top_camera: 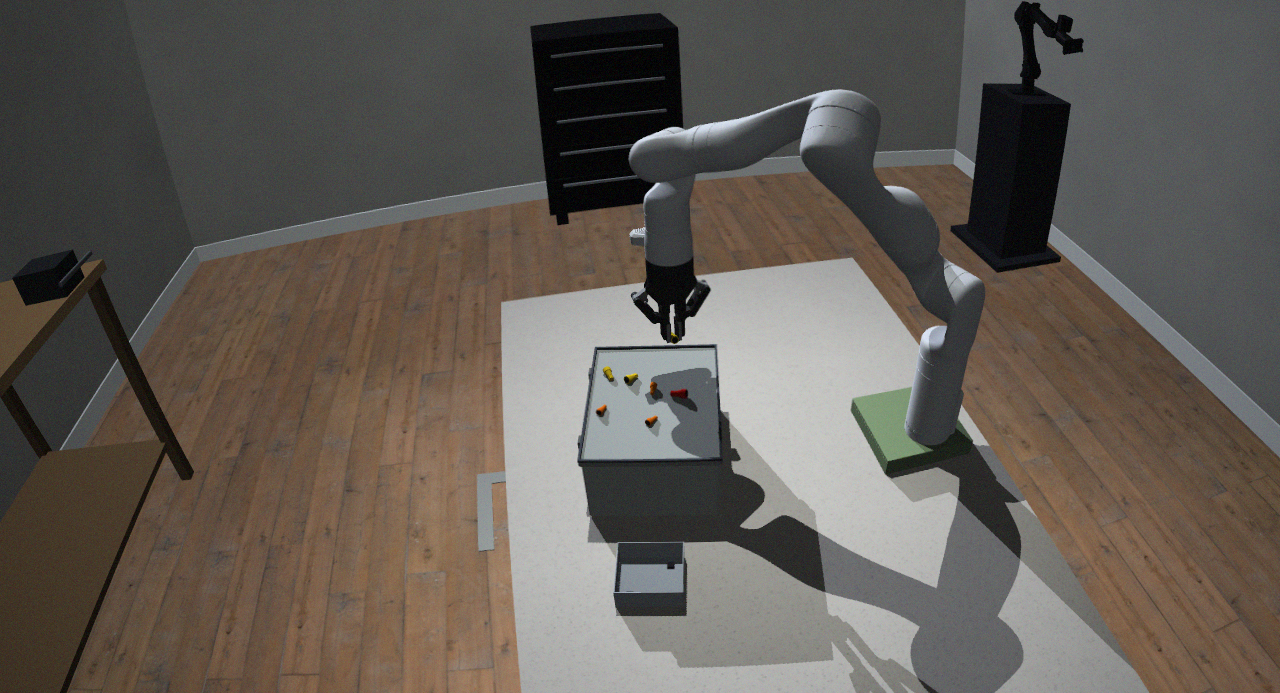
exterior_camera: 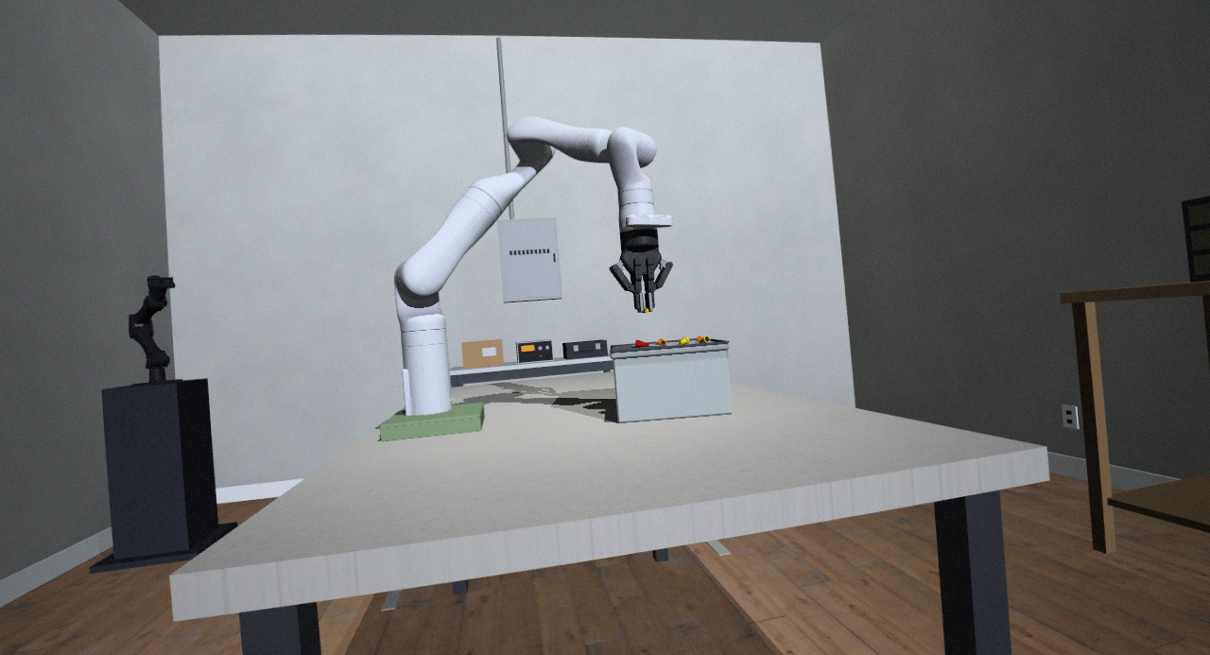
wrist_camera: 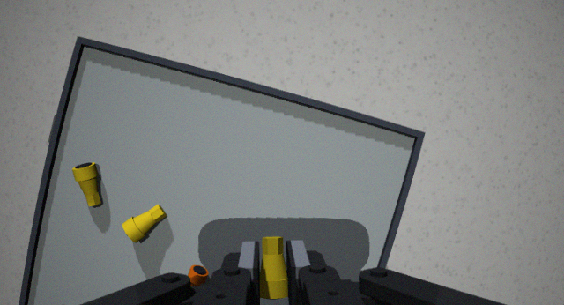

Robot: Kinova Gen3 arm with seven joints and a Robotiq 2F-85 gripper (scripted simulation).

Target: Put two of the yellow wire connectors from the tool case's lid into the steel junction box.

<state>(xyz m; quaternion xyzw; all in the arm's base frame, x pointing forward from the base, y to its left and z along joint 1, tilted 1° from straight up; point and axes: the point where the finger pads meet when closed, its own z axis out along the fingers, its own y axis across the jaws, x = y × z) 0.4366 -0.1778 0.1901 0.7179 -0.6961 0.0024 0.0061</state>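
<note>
Claw [wrist_camera: 272, 270] pinched 1 yellow wire connector [wrist_camera: 273, 265], raised above case lid [wrist_camera: 247, 164] for clearance; 2 yellow spares [wrist_camera: 143, 222] lay left below; junction box [top_camera: 650, 579] well apart.

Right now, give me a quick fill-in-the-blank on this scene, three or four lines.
1. The gripper is shut on a ____ wire connector.
2. ____ yellow connectors lie loose on the lid.
3. The junction box holds ____ connectors.
4. The held connector hangs ____ the lid.

Missing: yellow; two; no; above
</note>
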